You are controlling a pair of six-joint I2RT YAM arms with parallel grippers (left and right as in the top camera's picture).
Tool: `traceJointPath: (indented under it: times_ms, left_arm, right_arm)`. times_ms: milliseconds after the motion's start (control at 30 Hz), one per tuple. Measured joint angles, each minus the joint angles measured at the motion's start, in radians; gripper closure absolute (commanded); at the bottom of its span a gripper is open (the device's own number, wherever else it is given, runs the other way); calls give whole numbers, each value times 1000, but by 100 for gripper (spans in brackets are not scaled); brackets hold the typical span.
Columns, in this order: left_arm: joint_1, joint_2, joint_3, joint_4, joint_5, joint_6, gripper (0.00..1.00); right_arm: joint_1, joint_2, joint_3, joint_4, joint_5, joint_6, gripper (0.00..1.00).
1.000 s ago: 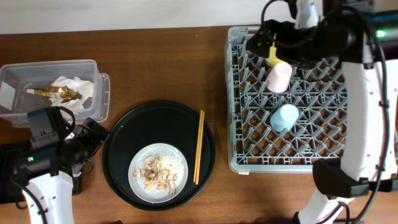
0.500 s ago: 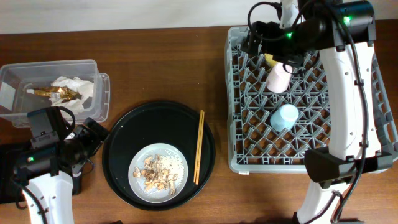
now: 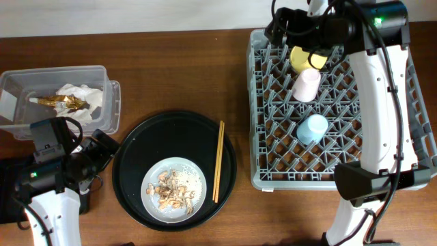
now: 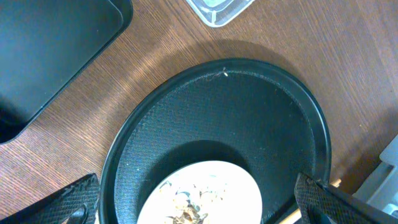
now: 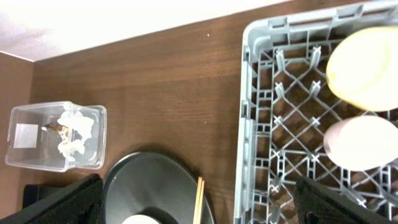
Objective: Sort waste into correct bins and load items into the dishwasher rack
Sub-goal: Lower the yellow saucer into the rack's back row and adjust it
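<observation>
The grey dishwasher rack (image 3: 341,157) holds the yellow bowl (image 3: 304,58), pink cup (image 3: 306,85) and blue cup (image 3: 313,128). My right gripper (image 3: 278,31) hangs open and empty over the rack's far left corner, beside the bowl (image 5: 364,65). The plate (image 3: 174,190) with food scraps (image 3: 172,193) sits on the round black tray (image 3: 136,164), with the chopsticks (image 3: 218,161) along its right side. My left gripper (image 4: 199,208) is open, well above the table at the tray's left edge and facing the plate (image 4: 205,193). The clear tub (image 3: 20,82) holds the napkin (image 3: 82,96) and gold wrapper (image 3: 58,102).
A shallow black rectangular tray (image 4: 50,50) lies at the table's front left, under my left arm. Bare wooden table (image 3: 184,75) runs between the tub and the rack. My right arm's white column (image 3: 379,137) crosses over the rack's right half.
My right gripper has drawn back off the yellow bowl toward the rack's far left corner, so more of the bowl now shows. The left arm has not moved.
</observation>
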Motion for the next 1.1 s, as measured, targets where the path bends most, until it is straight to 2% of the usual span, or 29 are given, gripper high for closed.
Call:
traceJointPath:
  times_ms: [167,867,1000,1067,1100]
  left_arm:
    - [0,0,0,0,0,0,1]
    - [0,0,0,0,0,0,1]
    - [0,0,0,0,0,0,1]
    - [0,0,0,0,0,0,1]
    - [0,0,0,0,0,0,1]
  right_arm:
    - [1,84,-1,21,0,3,2]
    - [1,86,-2,113,0,3,0]
    - [2,86,-2,128,1,6,8]
    - [18,86,-2,156,4,8,17]
    - [25,86,-2,171,5,10,18]
